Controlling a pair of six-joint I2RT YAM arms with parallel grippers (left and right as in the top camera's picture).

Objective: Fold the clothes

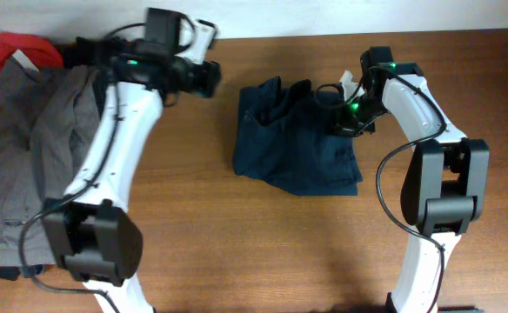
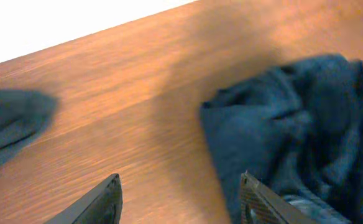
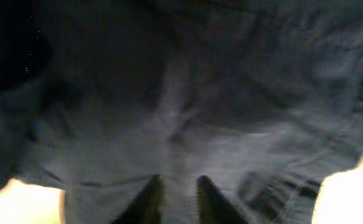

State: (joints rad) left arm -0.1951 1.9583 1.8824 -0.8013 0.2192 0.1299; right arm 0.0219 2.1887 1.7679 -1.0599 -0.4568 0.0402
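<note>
The dark navy shorts [image 1: 293, 139] lie crumpled at the table's middle. My right gripper [image 1: 337, 113] is at their upper right corner. In the right wrist view its fingers [image 3: 178, 183] are slightly open just above the navy cloth [image 3: 181, 93]. My left gripper [image 1: 210, 78] is just left of the shorts' upper left corner. In the left wrist view its fingers [image 2: 180, 186] are wide open and empty over bare wood, with the shorts [image 2: 293, 124] to their right.
Grey trousers [image 1: 28, 148] lie in a long heap along the table's left side, partly under my left arm; a corner shows in the left wrist view [image 2: 7, 121]. A small red piece [image 1: 23, 48] sits at the back left. The wooden table [image 1: 263, 252] has a white wall behind.
</note>
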